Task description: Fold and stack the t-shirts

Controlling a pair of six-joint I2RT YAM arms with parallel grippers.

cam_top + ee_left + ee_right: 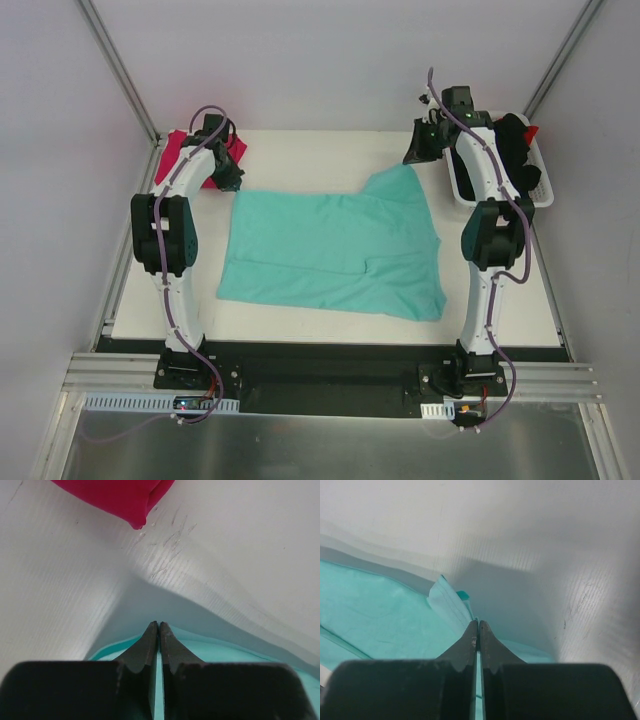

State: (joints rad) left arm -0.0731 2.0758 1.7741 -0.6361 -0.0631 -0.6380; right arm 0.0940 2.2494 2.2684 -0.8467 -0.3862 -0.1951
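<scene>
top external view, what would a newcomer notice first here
The teal t-shirt spread across the middle of the table, with the left gripper and right gripper shut at its far corners. Next, the magenta-pink shirt bunched at the far left corner and the white basket of black and red garments at the far right.

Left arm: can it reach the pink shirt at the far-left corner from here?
Probably yes. The pink shirt lies just beyond the left gripper, with only white table between them. The jaws are shut, so open first.
</scene>
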